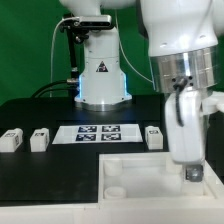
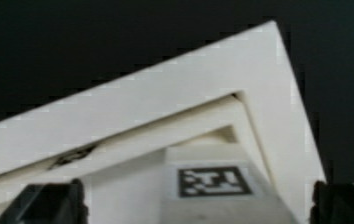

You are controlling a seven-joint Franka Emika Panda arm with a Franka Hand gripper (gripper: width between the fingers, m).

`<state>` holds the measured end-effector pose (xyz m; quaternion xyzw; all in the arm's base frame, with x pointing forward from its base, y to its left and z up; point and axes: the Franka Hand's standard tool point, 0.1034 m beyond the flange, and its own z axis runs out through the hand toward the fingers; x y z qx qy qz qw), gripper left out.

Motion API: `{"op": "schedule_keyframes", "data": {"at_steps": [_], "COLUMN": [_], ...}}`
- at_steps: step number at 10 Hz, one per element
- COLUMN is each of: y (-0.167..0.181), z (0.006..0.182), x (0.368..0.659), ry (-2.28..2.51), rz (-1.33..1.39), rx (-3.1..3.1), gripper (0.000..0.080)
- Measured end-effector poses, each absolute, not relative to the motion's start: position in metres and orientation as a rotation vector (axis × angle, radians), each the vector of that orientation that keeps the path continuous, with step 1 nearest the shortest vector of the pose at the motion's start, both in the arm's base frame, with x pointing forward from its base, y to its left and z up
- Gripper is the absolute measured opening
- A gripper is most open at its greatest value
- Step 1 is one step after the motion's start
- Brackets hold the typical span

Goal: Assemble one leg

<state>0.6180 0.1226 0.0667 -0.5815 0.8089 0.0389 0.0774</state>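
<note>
The gripper point(image 1: 188, 168) is wide open above a white tagged leg point(image 2: 206, 180) at a corner of the square panel point(image 1: 140, 176); three more legs stand near the marker board point(image 1: 96, 132).

leg point(image 2: 211, 180): small white block, black-and-white tag facing the wrist camera; standing upright, seemingly seated at a corner of the white panel point(image 1: 140, 172); blurry view
</note>
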Motion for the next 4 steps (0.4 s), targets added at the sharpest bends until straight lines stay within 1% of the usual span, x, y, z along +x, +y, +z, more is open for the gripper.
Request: {"op": "schedule_keyframes", "data": {"at_steps": [1,2,3,4], "y": [0.127,0.130,0.130,0.130], "z": [0.076,0.092,0.098,0.094], "x": [0.614,0.611,0.611,0.610], "ry": [2.389,2.354,2.345,2.349], "rz": [0.117,0.122,0.122,0.124], "rx": [-1.775,-1.802,-1.802,-1.805], "gripper": [0.0645,0.0645,0.0648,0.0649]}}
